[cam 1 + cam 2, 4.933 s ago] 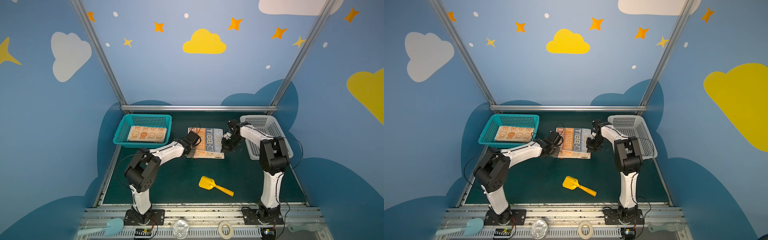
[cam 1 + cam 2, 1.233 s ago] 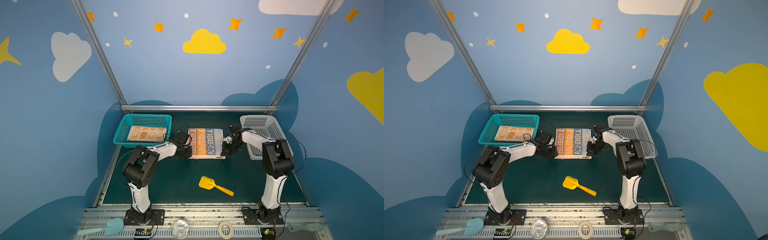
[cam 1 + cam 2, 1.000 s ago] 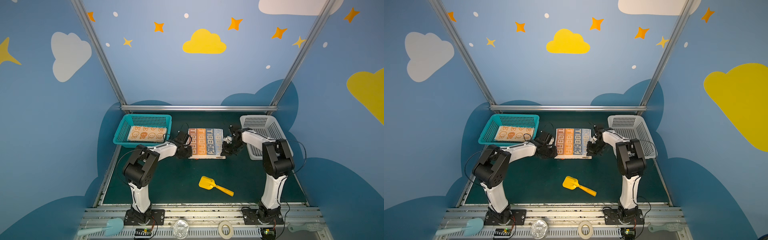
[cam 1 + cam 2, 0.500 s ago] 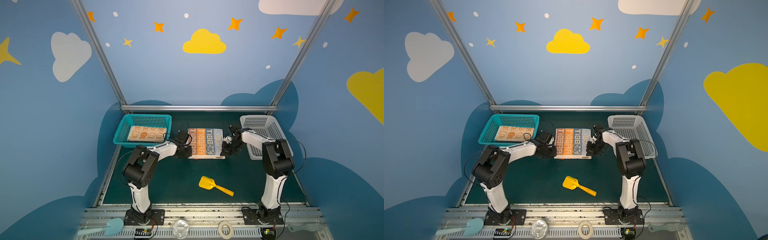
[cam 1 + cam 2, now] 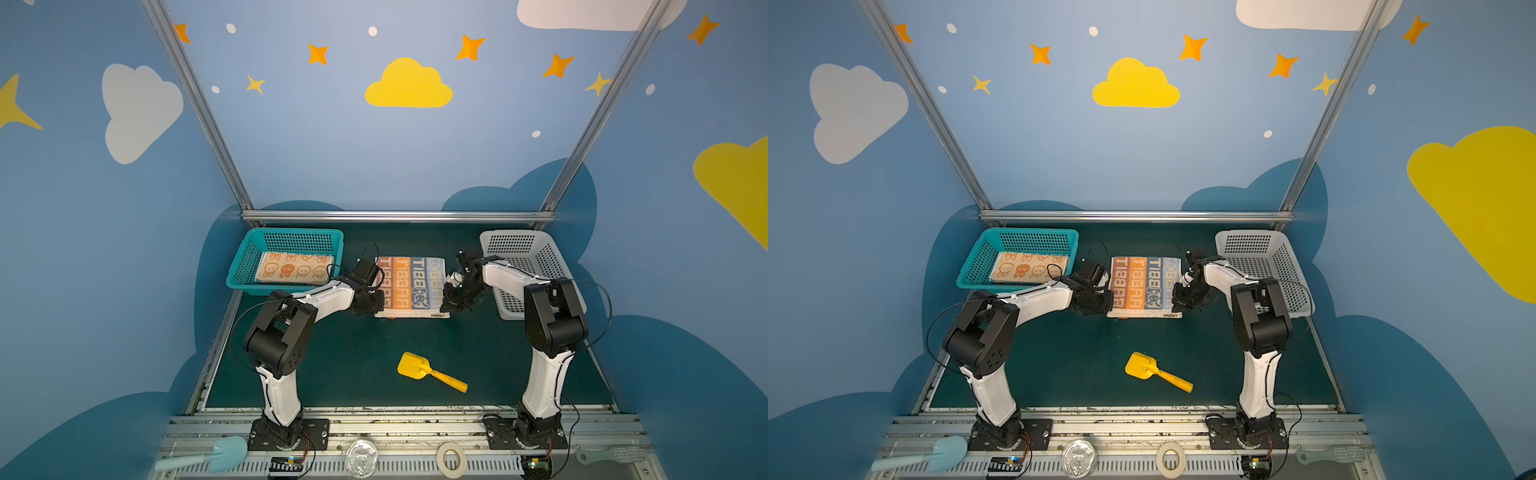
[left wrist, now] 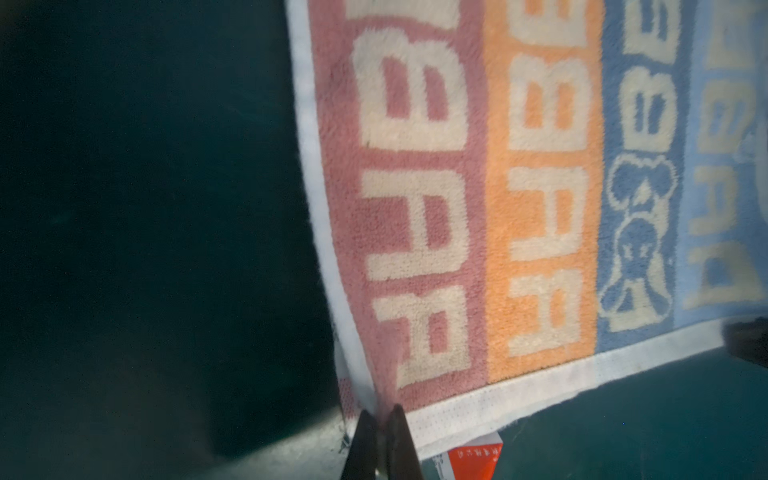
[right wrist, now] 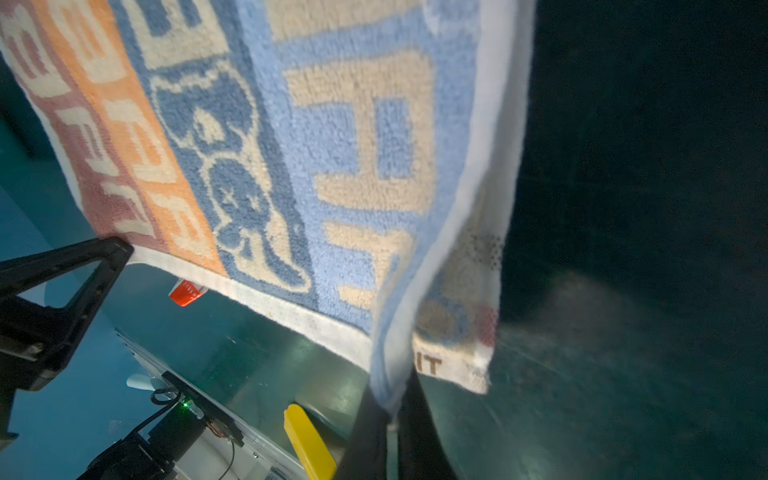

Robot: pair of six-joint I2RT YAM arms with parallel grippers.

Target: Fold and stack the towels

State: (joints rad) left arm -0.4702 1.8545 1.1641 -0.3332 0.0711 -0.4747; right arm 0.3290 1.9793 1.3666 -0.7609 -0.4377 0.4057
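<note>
moved: striped towel (image 5: 409, 286) was skewed w/ a rumpled near edge a few sec ago; now lies square & spread. The left pincer (image 5: 377, 309) went from slightly parted to shut w/in the last sec. Arms otherwise barely shifted.
towel pos: flat on desk (image 5: 353, 365), mid-back, btwn teal basket (image 5: 245, 266) & white basket (image 5: 552, 257).
left pincer (image 6: 380, 415): tips pinched on near-left corner hem. Can't tell if that corner is off the desk yet. Red tag (image 6: 478, 455) pokes out from under the hem just beside.
right pincer (image 5: 445, 305): pinched on near-right corner. In its wrist view the right pincer (image 7: 390, 411) has the corner pulled up, cloth draping from the tips. A 2nd layer shows beneath, so the towel may be doubled already; not sure.
key relation: near hem runs left-right, pincer to pincer. Stripes run near-far. The rest of the towel lies beyond both pincers, away from the arm bases. Each arm is nearer its own corner.
next (guess): lift both corners together & carry over to the far hem.
risk: uneven lift = skewed fold.
other: orange towel (image 5: 295, 270) lies folded in the teal basket, prob. the stack spot. Yellow scoop (image 5: 415, 368) is well apart, on the near desk.
</note>
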